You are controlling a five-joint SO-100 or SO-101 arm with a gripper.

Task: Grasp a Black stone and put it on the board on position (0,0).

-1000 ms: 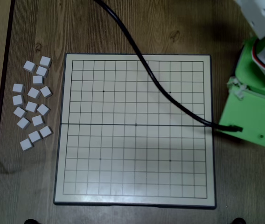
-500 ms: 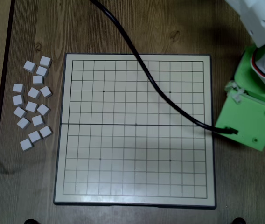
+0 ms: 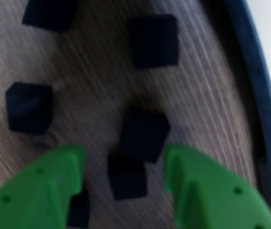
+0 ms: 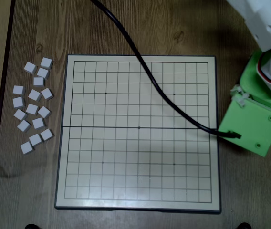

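Hovering over the cluster of black blocks, my gripper point(image 3: 123, 167) has its two green fingers point(image 3: 40, 186) spread apart with nothing between the pads, so it is released and empty. In the wrist view, the Black stone point(image 3: 143, 135) I would go for sits just past the fingertips at about 12 o'clock, with a second black block point(image 3: 127, 178) low in the gap at 6 o'clock; the two touch or nearly so, and blur keeps me from saying which. The stone is square, so I read no long axis; it lies turned, one corner pointing toward 1 o'clock. Three more blocks lie farther out. At 2 o'clock runs the dark rim of the board point(image 3: 250, 71). Overhead, the board point(image 4: 126, 191) carries no stone, so I judge grasp, carry and placement all remain.
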